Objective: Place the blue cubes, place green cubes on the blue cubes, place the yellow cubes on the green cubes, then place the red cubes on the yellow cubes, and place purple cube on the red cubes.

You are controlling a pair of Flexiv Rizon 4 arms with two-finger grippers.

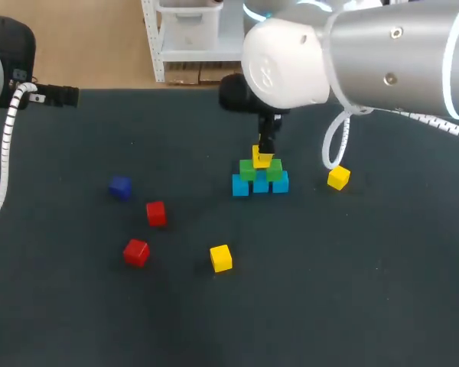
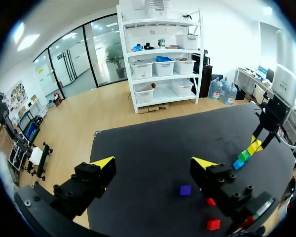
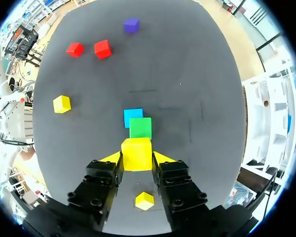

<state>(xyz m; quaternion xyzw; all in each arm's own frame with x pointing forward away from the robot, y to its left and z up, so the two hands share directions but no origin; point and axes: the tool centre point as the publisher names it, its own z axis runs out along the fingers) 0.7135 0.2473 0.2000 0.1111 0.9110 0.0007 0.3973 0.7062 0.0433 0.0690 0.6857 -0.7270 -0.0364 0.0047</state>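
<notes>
The right gripper (image 3: 136, 158) is clamped on a yellow cube (image 3: 136, 150), one finger flat against each of two opposite faces. The cube sits square between the fingers with its top face level, and being a cube it has no long axis. It is directly over the stack. From the head view it seems to rest on the two green cubes (image 1: 248, 170), though contact there is hard to judge. The greens sit on a row of three blue cubes (image 1: 260, 186). That row's long axis runs straight ahead along the gap between the fingers, so one green and one blue show just ahead of the fingertips.

A second yellow cube (image 3: 144, 201) lies behind the fingers on the table (image 1: 352, 290), and a third (image 3: 61, 103) lies off to one side. Two red cubes (image 3: 102, 49) and the purple cube (image 3: 131, 25) lie far ahead.

The left gripper (image 2: 153, 163) hangs well away with its fingers wide apart, nothing between them. The purple cube lies on the table well below them.
</notes>
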